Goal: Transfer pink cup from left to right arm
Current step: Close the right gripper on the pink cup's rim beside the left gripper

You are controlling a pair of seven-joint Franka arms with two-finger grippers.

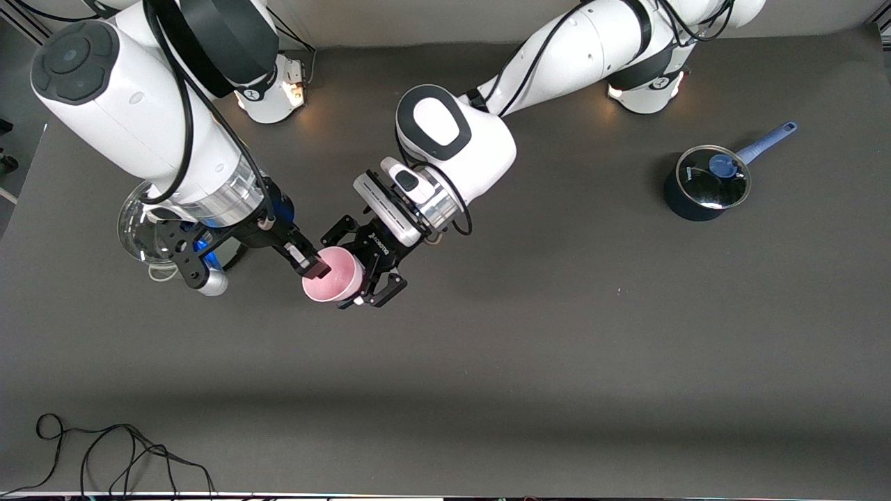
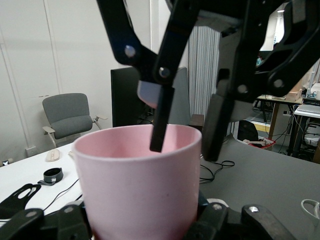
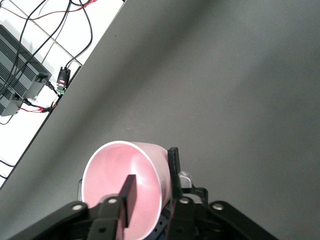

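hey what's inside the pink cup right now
One finger of the right gripper reaches inside the pink cup; its other finger is outside the wall. Otherwise the cup looks empty. The left gripper holds it from outside; the cup's bottom is partly hidden.

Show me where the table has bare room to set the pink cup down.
Bare: the wide stretch of table nearer the front camera, bordered by the black cable, and the span between the grippers and the blue saucepan. Crowded: where left gripper and right gripper meet on the pink cup.
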